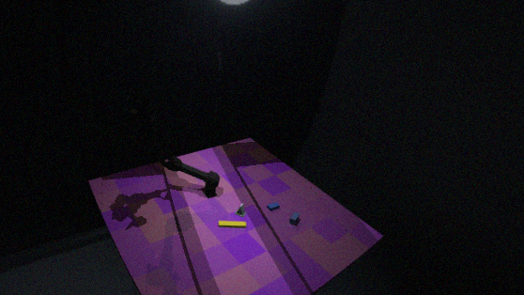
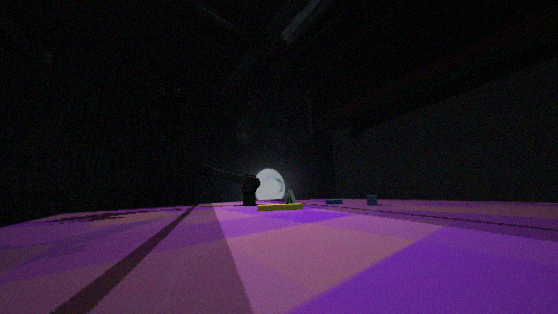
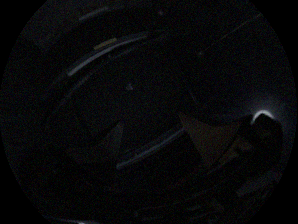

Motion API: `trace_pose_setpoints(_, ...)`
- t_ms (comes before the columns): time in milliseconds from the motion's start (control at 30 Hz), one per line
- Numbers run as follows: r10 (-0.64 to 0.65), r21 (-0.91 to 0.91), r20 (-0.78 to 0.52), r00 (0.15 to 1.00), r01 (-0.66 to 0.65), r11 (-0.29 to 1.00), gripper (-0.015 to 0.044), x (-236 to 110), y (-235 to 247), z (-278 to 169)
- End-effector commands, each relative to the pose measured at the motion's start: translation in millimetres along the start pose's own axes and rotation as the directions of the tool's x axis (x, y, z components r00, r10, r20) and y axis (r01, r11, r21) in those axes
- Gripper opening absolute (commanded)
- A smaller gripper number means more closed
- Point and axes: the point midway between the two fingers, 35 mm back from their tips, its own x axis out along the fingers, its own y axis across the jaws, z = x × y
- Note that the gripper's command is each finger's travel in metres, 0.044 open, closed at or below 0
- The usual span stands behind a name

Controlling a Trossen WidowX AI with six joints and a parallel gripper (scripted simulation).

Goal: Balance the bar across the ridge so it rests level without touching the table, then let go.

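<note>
The yellow bar (image 1: pixel 232 224) lies flat on the purple checkered table (image 1: pixel 329 230), near its middle. The small grey ridge (image 1: pixel 240 209) stands just behind it, apart. The gripper (image 1: pixel 210 192) hangs nearer the far edge, jaws open and holding nothing. Two blue blocks (image 1: pixel 273 206) (image 1: pixel 294 218) lie toward the right edge. No writing can be read.

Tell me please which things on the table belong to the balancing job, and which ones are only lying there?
For the job:
- yellow bar, flat on the table
- grey ridge, just behind the bar
- gripper, open, holding nothing

Just lying about:
- flat blue block
- second blue block, further right
</note>
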Motion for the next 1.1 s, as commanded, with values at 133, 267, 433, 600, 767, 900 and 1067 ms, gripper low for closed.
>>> trace_pose_setpoints(133, -0.026, -0.053, -0.072, 0.997, 0.022, 0.998, 0.0315, 14, -20, -41)
trace_pose_setpoints(267, -0.098, -0.187, -0.125, 0.987, 0.074, 0.980, 0.0315, 25, -49, -78)
trace_pose_setpoints(433, -0.219, -0.393, -0.182, 0.959, 0.133, 0.910, 0.0315, 36, -97, -126)
trace_pose_setpoints(600, -0.352, -0.591, -0.221, 0.909, 0.162, 0.790, 0.0315, 42, -155, -170)
trace_pose_setpoints(767, -0.420, -0.669, -0.240, 0.875, 0.164, 0.725, 0.0315, 45, -197, -192)
trace_pose_setpoints(900, -0.482, -0.742, -0.246, 0.841, 0.157, 0.652, 0.0315, 43, -229, -208)
trace_pose_setpoints(1067, -0.585, -0.846, -0.241, 0.774, 0.127, 0.517, 0.0315, 37, -279, -227)
